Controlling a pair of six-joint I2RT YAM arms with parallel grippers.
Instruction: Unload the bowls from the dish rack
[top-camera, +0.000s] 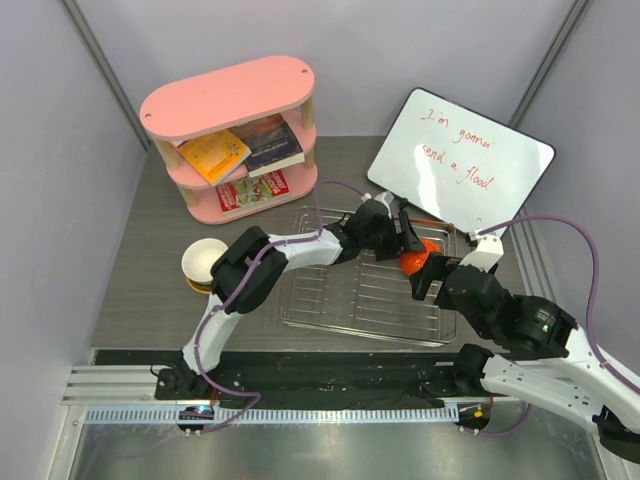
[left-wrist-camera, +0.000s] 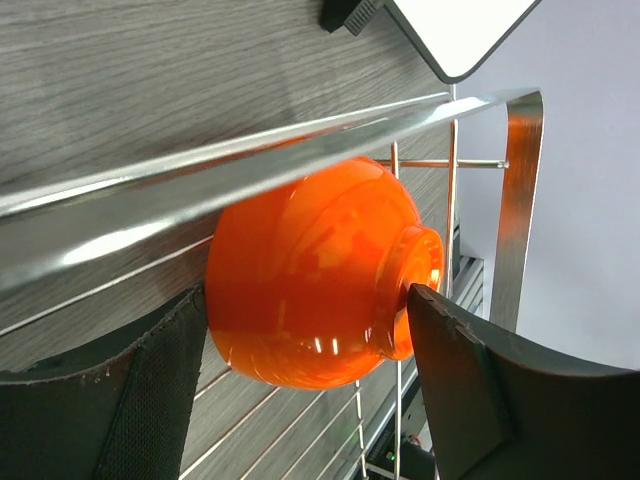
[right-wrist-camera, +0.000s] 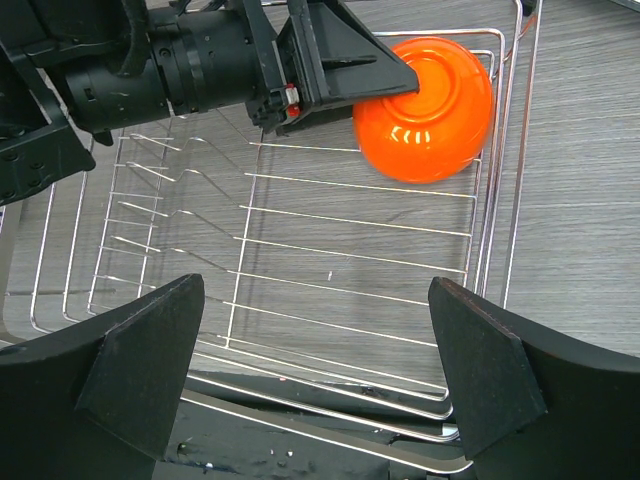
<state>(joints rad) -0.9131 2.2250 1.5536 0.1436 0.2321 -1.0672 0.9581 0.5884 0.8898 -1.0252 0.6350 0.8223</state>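
The orange-red bowl (top-camera: 416, 262) lies on its side in the far right corner of the silver dish rack (top-camera: 330, 300). My left gripper (top-camera: 412, 243) reaches across the rack and is shut on this bowl (left-wrist-camera: 310, 280), one finger (left-wrist-camera: 160, 370) at its rim side and the other finger (left-wrist-camera: 460, 360) against its foot. The right wrist view shows the same grip on the bowl (right-wrist-camera: 430, 95). My right gripper (right-wrist-camera: 315, 285) is open and empty above the near right part of the rack (right-wrist-camera: 350, 260). A cream bowl (top-camera: 205, 260) sits stacked on a yellow bowl (top-camera: 196, 286) on the table, left of the rack.
A pink oval shelf (top-camera: 230, 100) with books stands at the back left. A whiteboard (top-camera: 460, 160) leans at the back right, just behind the rack's far corner. The rack's raised rim (left-wrist-camera: 200, 190) runs close above the orange bowl.
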